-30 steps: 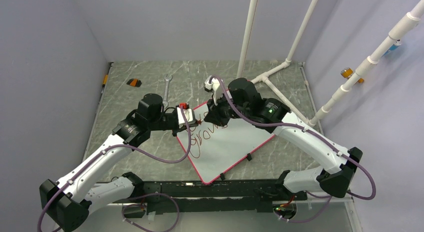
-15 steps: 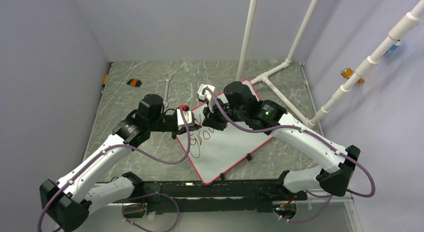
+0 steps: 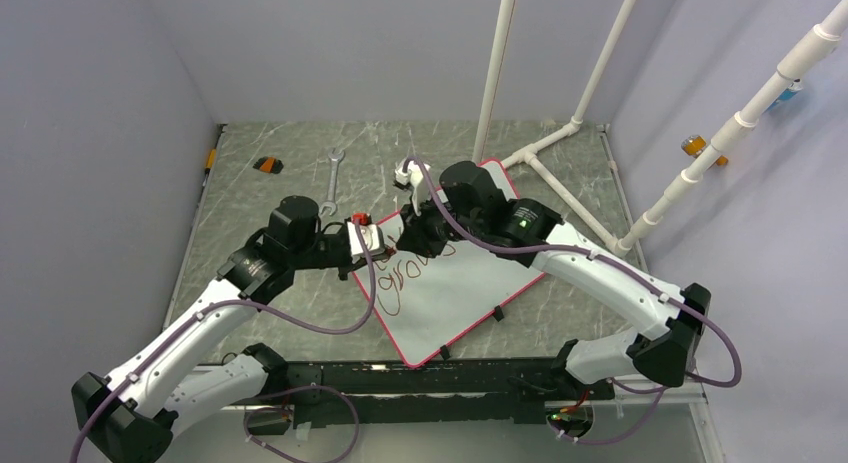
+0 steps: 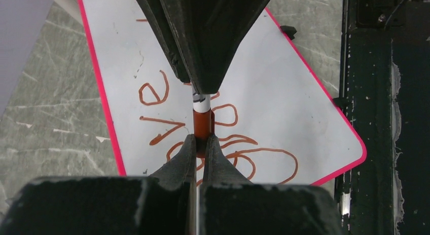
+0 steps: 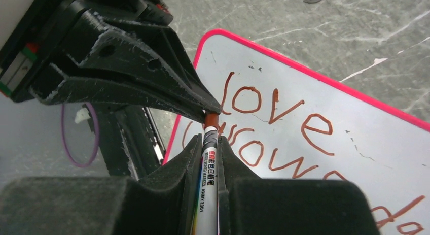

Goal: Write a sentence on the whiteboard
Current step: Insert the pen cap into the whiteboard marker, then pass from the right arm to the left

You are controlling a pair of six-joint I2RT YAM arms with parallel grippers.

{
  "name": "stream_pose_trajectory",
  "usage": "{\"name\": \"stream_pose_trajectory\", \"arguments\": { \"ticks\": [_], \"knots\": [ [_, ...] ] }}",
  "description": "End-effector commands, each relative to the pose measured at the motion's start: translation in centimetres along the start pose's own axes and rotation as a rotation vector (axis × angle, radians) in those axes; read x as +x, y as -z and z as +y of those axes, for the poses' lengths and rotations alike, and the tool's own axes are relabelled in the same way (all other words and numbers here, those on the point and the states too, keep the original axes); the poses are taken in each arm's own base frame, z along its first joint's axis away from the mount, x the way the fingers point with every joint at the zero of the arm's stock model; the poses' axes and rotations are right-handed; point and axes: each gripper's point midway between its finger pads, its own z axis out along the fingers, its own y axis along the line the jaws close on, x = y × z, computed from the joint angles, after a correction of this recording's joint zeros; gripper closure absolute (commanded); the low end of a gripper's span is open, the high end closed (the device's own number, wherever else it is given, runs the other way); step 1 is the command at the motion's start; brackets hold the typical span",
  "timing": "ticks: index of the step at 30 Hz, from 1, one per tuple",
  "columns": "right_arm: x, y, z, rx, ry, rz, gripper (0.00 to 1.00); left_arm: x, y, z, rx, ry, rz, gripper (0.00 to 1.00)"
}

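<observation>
Clamping the marker, the right gripper has moved up to the left gripper, which pinches its red end.

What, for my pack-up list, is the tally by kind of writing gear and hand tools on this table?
whiteboard: 1
marker: 1
wrench: 1
Total: 3

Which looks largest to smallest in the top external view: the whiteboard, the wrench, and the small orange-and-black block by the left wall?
1. whiteboard, by far the largest
2. wrench
3. orange-and-black block, the smallest

The wrench and block lie at similar depth, so that ranking holds.
</observation>
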Motion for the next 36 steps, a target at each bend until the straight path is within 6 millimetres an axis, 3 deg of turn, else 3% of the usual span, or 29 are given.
{"name": "stream_pose_trajectory", "arguments": {
  "ticks": [1, 13, 25, 32, 36],
  "knots": [
    [-0.3, -2.5, 0.3, 0.000, -0.153, -0.028, 1.00, -7.9, 1.4, 0.3, -0.015, -0.173, -0.272, 1.00],
    [0.5, -5.5, 0.7, 0.099, -0.318, 0.010, 1.00, -8.9, 2.7, 1.3, -0.090, -0.175, -0.321, 1.00],
    [-0.5, -3.1, -0.5, 0.187, -0.285, -0.024, 1.00, -8.9, 2.7, 1.3, -0.073, -0.163, -0.321, 1.00],
    [-1.2, -0.8, -1.6, 0.254, -0.249, -0.049, 1.00, -8.6, 2.4, 0.4, -0.013, -0.153, -0.317, 0.75],
    [-1.3, 0.1, -1.8, 0.268, -0.235, -0.054, 1.00, -8.6, 2.3, 0.0, 0.016, -0.148, -0.317, 0.65]
  ]
}}
